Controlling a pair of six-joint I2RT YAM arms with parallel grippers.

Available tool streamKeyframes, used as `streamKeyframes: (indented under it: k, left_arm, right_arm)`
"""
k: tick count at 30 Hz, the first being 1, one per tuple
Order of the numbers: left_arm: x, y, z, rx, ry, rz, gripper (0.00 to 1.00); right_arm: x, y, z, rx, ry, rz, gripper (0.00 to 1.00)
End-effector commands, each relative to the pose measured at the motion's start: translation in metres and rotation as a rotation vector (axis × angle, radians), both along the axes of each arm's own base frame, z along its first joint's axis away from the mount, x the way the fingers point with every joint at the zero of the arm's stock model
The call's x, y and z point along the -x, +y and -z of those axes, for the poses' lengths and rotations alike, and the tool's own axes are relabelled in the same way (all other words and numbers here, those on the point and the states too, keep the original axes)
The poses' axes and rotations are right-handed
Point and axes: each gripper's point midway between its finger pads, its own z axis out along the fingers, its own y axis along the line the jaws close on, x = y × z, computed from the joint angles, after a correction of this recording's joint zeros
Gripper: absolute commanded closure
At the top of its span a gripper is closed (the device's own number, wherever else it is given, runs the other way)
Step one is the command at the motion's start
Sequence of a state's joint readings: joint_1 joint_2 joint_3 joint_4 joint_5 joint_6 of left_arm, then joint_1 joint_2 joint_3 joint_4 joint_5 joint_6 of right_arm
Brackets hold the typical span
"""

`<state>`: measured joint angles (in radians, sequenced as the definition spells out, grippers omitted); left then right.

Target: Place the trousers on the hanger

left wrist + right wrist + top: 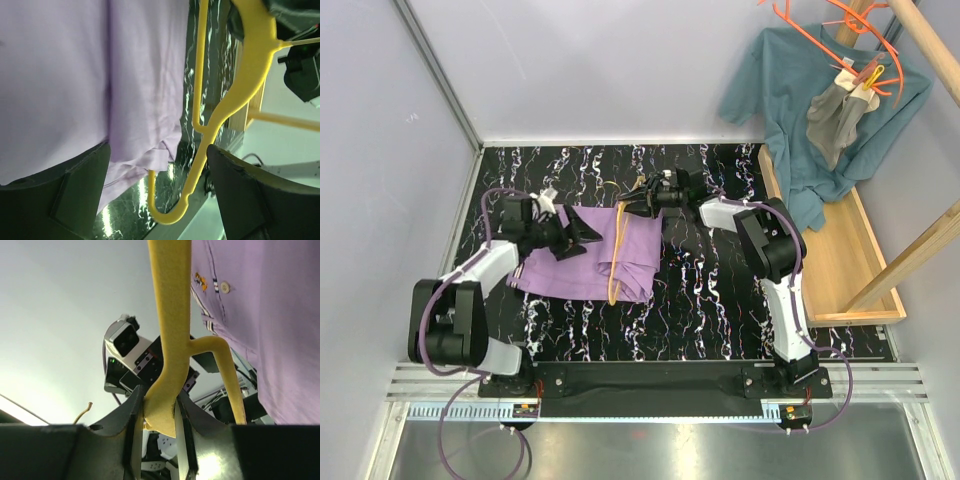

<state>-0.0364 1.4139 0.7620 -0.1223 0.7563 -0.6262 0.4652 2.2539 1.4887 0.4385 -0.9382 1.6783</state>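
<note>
Right claw pinches the hanger beside the trousers; teal shirt hangs beyond.

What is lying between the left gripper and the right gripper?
In the top view, a strip of the lilac trousers and the yellow hanger, which the right gripper clamps.

The left arm reaches forward with its wrist turned right, and the left gripper has its jaws spread wide. The right arm bends left, and the right gripper has its jaws pinched on a thin yellow plastic hanger.
</note>
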Motion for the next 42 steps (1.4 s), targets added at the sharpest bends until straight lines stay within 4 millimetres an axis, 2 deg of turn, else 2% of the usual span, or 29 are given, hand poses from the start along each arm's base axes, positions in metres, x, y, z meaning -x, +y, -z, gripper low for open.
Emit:
streamKeyframes:
  k: [1, 6, 13, 14, 19, 21, 26, 30, 31, 33, 36, 37, 39, 42]
  left_arm:
    - [-0.012, -0.015, -0.011, 0.013, -0.034, 0.026, 0.16]
    - [-0.021, -0.016, 0.009, -0.047, -0.016, 0.037, 0.17]
    - [-0.048, -0.023, 0.015, -0.040, -0.034, 0.065, 0.19]
    - [-0.053, -0.027, 0.012, -0.033, -0.048, 0.074, 0.19]
    - [-0.062, -0.040, 0.029, -0.027, 0.007, 0.112, 0.20]
    - [-0.065, -0.047, 0.030, -0.011, 0.008, 0.126, 0.20]
    - [-0.063, -0.070, 0.033, 0.007, 0.024, 0.188, 0.24]
    - [-0.063, -0.076, 0.037, 0.011, 0.037, 0.192, 0.36]
    - [-0.063, -0.076, 0.037, 0.015, 0.038, 0.192, 0.43]
    - [-0.064, -0.077, 0.038, 0.018, 0.043, 0.194, 0.51]
    - [-0.067, -0.079, 0.035, 0.028, 0.040, 0.199, 0.72]
    - [-0.068, -0.080, 0.033, 0.033, 0.039, 0.202, 0.86]
    - [-0.070, -0.081, 0.029, 0.034, 0.042, 0.202, 0.99]
    - [-0.074, -0.081, 0.010, 0.046, 0.023, 0.192, 1.00]
  right_arm:
    - [0.015, -0.002, -0.070, -0.163, -0.167, -0.059, 1.00]
    - [0.021, -0.007, -0.072, -0.177, -0.176, -0.067, 1.00]
    - [0.029, -0.015, -0.068, -0.178, -0.165, -0.066, 1.00]
    - [0.029, -0.017, -0.065, -0.174, -0.161, -0.061, 1.00]
    - [0.029, -0.021, -0.061, -0.170, -0.154, -0.053, 1.00]
    - [0.028, -0.023, -0.060, -0.171, -0.151, -0.050, 1.00]
    - [0.026, -0.026, -0.060, -0.170, -0.151, -0.042, 1.00]
    - [0.026, -0.026, -0.062, -0.172, -0.155, -0.039, 1.00]
    - [0.025, -0.027, -0.062, -0.172, -0.155, -0.038, 1.00]
    - [0.025, -0.028, -0.061, -0.171, -0.154, -0.036, 1.00]
    - [0.024, -0.031, -0.059, -0.171, -0.151, -0.031, 1.00]
    - [0.024, -0.032, -0.060, -0.171, -0.151, -0.031, 1.00]
    - [0.024, -0.034, -0.060, -0.170, -0.153, -0.027, 1.00]
    - [0.025, -0.036, -0.061, -0.172, -0.157, -0.030, 1.00]
